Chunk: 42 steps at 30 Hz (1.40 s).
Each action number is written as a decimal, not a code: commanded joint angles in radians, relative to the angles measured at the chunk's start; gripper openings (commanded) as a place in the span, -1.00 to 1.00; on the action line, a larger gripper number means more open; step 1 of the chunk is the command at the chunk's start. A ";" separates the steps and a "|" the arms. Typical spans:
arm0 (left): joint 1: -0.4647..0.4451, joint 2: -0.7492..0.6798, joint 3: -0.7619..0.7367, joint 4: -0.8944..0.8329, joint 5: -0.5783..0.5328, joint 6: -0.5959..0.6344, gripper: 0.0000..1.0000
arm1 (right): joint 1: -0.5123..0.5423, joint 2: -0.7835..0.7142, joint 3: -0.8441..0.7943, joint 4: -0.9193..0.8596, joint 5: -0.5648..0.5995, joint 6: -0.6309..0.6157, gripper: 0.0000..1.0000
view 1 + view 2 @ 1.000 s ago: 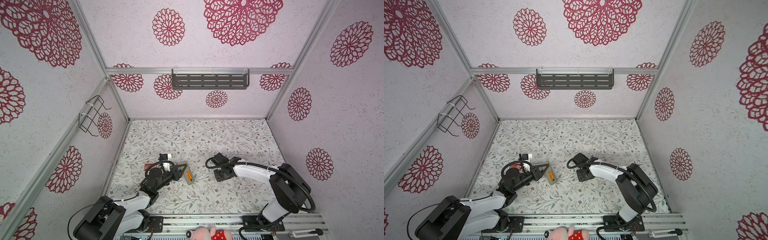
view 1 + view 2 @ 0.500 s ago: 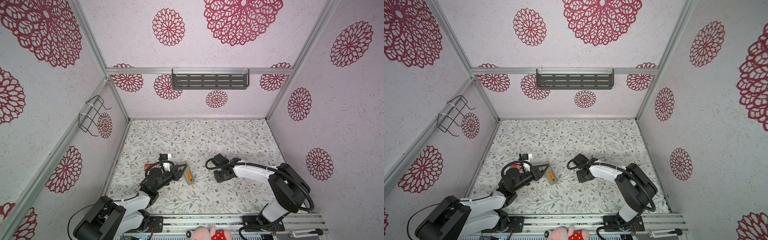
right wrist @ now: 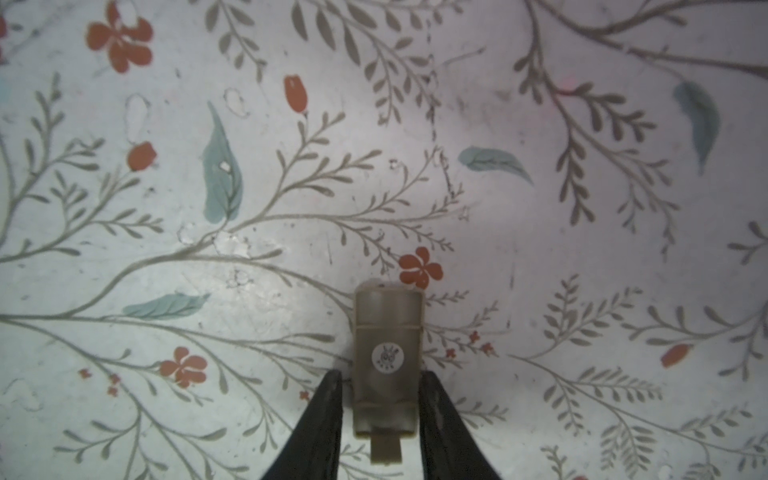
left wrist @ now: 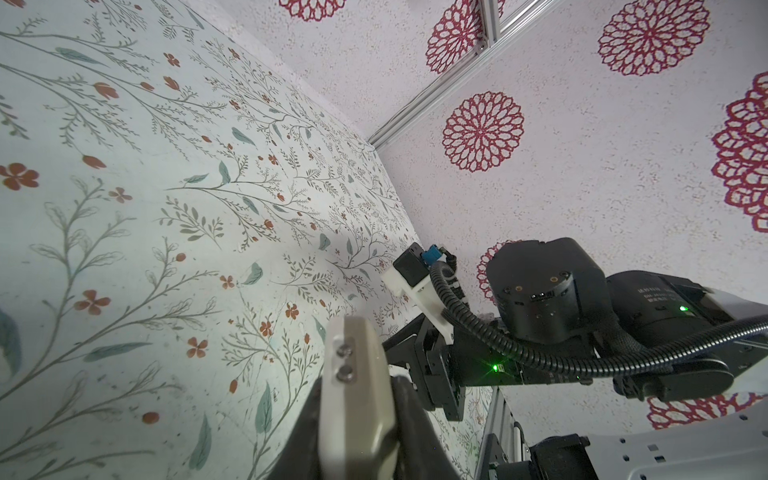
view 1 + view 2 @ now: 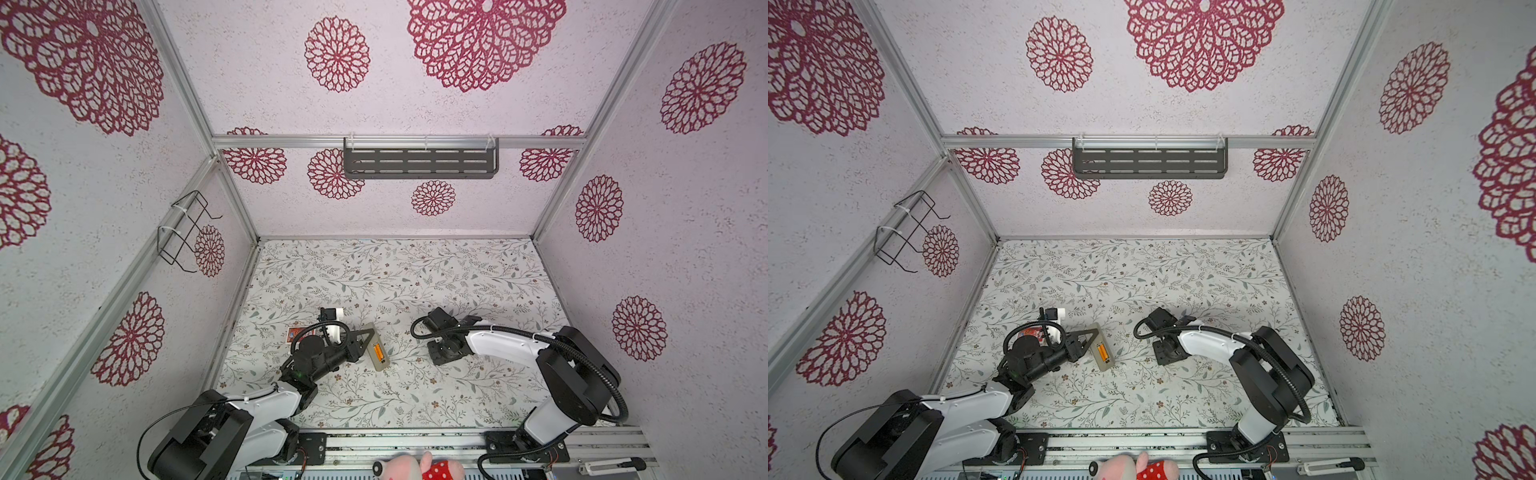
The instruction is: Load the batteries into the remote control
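Remote control [image 5: 377, 348] is held back-up above the near-left of the table [image 5: 415, 282]. Its compartment is uncovered and the orange batteries [image 5: 378, 352] are seen seated inside; the count can't be resolved. Its far part is clamped in the left gripper [image 5: 365, 337], jaws stopped part open on the body. Right gripper [image 3: 382, 376] is pointed down at the table to the right of the remote, not touching it. Its jaws are narrowed astride a small beige battery cover [image 3: 388, 353]. Contact on both edges can't be confirmed, so the grip can't be told.
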 commanded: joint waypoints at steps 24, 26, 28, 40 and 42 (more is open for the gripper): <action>0.005 0.034 0.010 0.069 0.028 -0.008 -1.00 | 0.002 0.025 0.006 -0.009 -0.002 0.000 -0.42; 0.004 0.037 0.010 0.073 0.029 -0.010 -1.00 | 0.002 0.029 0.006 -0.008 -0.002 0.001 -0.42; 0.006 0.038 0.009 0.074 0.029 -0.010 -1.00 | 0.002 0.025 0.008 -0.010 0.002 0.000 -0.40; 0.005 0.057 0.008 0.102 0.036 -0.020 -1.00 | 0.006 -0.003 0.051 -0.043 0.030 -0.007 -0.29; 0.005 0.057 0.007 0.102 0.036 -0.021 -1.00 | 0.008 -0.001 0.047 -0.038 0.025 -0.008 -0.29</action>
